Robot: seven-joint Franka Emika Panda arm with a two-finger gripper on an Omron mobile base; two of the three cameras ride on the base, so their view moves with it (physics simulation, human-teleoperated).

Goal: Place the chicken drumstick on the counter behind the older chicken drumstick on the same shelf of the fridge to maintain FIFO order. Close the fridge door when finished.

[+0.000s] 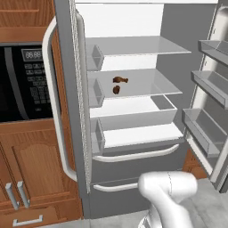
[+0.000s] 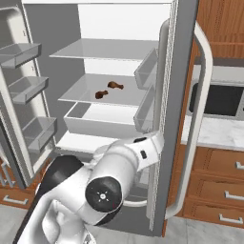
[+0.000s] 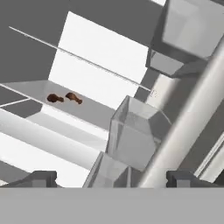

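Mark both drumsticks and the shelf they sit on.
rear drumstick (image 1: 120, 79): left base view, middle of the meat.
front drumstick (image 1: 116, 90): left base view, middle of the meat.
lower flat shelf (image 1: 156, 84): left base view, bare surface right of the drumsticks.

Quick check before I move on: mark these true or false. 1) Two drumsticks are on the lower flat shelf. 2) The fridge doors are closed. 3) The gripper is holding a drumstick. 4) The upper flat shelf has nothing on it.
1) True: two drumsticks lie on the lower flat shelf.
2) False: both fridge doors stand open.
3) False: the gripper is open and holds nothing.
4) True: nothing shows on the upper flat shelf.
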